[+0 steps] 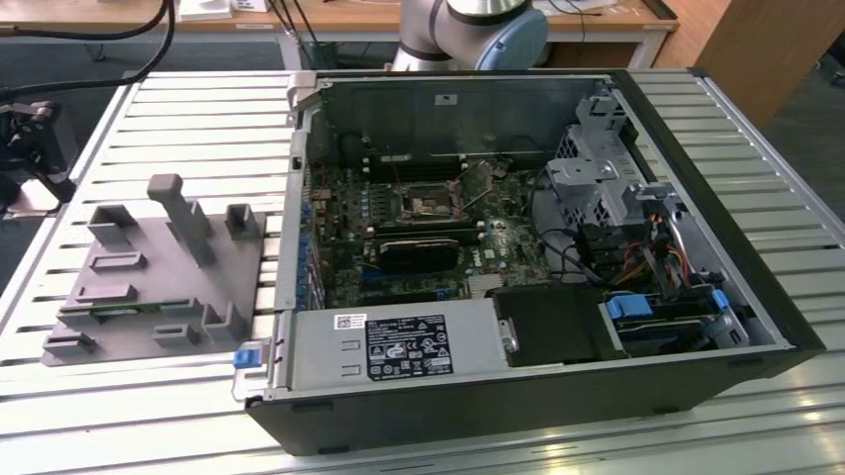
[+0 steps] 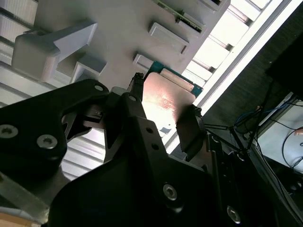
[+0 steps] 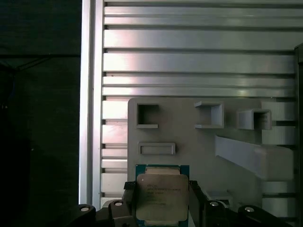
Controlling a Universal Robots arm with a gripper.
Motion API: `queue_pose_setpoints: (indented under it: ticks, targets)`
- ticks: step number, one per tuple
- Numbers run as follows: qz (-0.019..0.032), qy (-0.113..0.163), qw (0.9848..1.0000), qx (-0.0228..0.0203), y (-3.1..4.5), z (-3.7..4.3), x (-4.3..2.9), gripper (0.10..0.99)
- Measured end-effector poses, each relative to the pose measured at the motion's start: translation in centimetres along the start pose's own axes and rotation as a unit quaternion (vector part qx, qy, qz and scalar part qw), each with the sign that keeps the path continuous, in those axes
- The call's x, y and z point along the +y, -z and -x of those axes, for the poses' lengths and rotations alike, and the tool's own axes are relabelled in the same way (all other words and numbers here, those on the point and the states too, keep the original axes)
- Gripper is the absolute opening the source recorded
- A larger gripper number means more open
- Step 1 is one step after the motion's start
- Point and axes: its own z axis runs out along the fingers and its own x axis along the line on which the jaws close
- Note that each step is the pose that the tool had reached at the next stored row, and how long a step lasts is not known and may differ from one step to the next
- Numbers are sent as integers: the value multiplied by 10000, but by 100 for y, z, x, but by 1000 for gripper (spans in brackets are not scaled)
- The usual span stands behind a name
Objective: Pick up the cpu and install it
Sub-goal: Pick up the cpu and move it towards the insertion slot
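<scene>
Closest to the wrist cameras, the gripper (image 2: 163, 106) is seen narrowed onto the cpu (image 3: 162, 195). Two opposite edges of the chip are pressed by the dark fingers (image 3: 129, 202), and its silvery lid and green rim are shown between them. The chip is lifted above the grey fixture (image 3: 189, 142).

Just past the chip, a low rectangular frame and square pockets are moulded into the fixture. A long slanted post (image 3: 246, 153) stands well apart from the fingers. The table's edge rail (image 3: 92, 94) is found near the chip, with dark floor (image 3: 42, 118) beyond it.

Bare slats of the aluminium table (image 1: 198, 129) are left around the fixture. In the exterior view, the open computer case (image 1: 528, 411) is set just beside the fixture, toward the exterior view's right, with the motherboard socket (image 1: 429, 205) exposed inside. The arm's base (image 1: 476, 30) is seen behind the case. The tool is pointed down at the fixture.
</scene>
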Motion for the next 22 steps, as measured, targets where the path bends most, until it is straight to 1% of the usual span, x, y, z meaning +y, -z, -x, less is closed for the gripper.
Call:
queue_pose_setpoints:
  ticks: [18, 22]
  targets:
    - [-14, 0, 10000, 0, 302, 1, 31, 533]
    - [-30, 0, 10000, 0, 349, 1, 36, 533]
